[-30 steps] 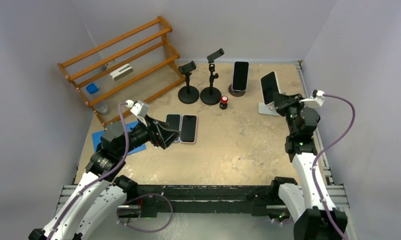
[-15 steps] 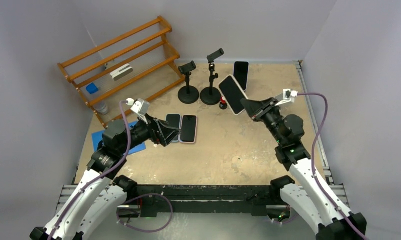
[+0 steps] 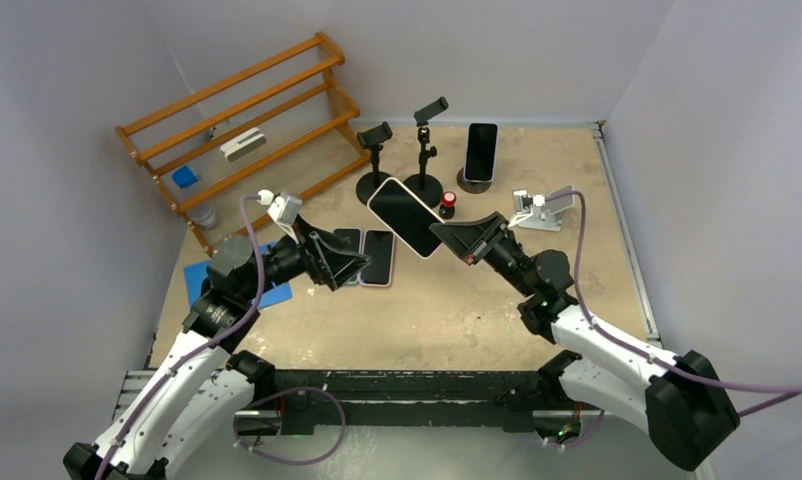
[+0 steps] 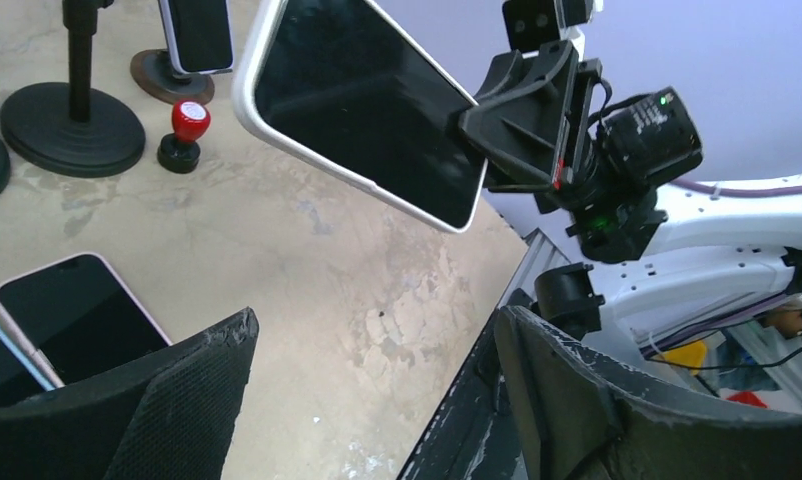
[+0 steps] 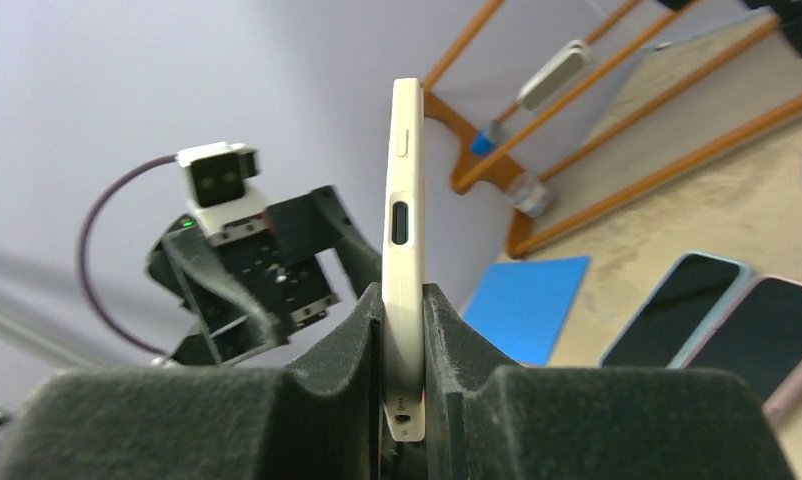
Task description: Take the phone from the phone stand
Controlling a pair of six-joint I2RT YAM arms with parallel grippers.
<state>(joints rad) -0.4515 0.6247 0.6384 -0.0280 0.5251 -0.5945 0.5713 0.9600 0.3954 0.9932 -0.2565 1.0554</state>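
Note:
A white-edged phone (image 3: 405,217) with a dark screen hangs tilted in the air over the middle of the table, and my right gripper (image 3: 455,237) is shut on its lower end. The right wrist view shows this phone (image 5: 405,200) edge-on, pinched between the two foam pads (image 5: 452,330). In the left wrist view the phone (image 4: 362,100) is above and beyond my fingers. Its white phone stand (image 3: 549,224) sits bare at the right, partly hidden behind my right wrist camera. My left gripper (image 3: 352,265) is open and holds nothing, high above two phones lying flat.
Two phones (image 3: 347,245) (image 3: 378,257) lie side by side by a blue mat (image 3: 199,280). At the back stand two black clamp stands (image 3: 377,188) (image 3: 421,190), a red stamp (image 3: 447,205) and another phone on a round base (image 3: 480,152). A wooden rack (image 3: 247,135) is at the back left.
My right arm lifted the phone off the white stand and swung it left across the table toward the middle. My left gripper opened slightly and stayed nearly in place.

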